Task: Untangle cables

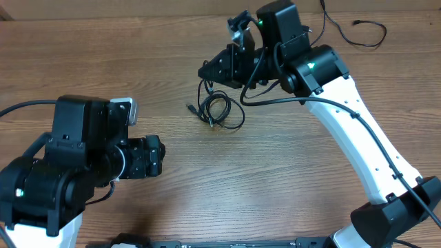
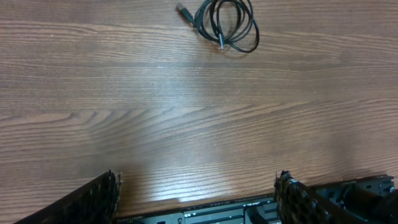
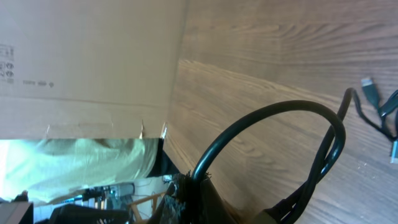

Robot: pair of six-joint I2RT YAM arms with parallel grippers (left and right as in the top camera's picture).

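A small tangle of black cables [image 1: 219,111] lies on the wooden table, with a plug end [image 1: 190,107] sticking out to its left. It also shows at the top of the left wrist view [image 2: 225,23]. My right gripper [image 1: 206,71] is just above and behind the tangle, shut on a black cable loop [image 3: 280,111] that runs down to the bundle; two plug ends [image 3: 368,85] lie beyond on the table. My left gripper [image 2: 199,182] is open and empty near the table's front edge, well short of the tangle; it also shows in the overhead view [image 1: 157,157].
Another thin black cable [image 1: 360,29] trails across the back right of the table. A cardboard wall [image 3: 93,56] stands at the table's far edge. A metal rail [image 2: 249,208] runs along the front edge under my left gripper.
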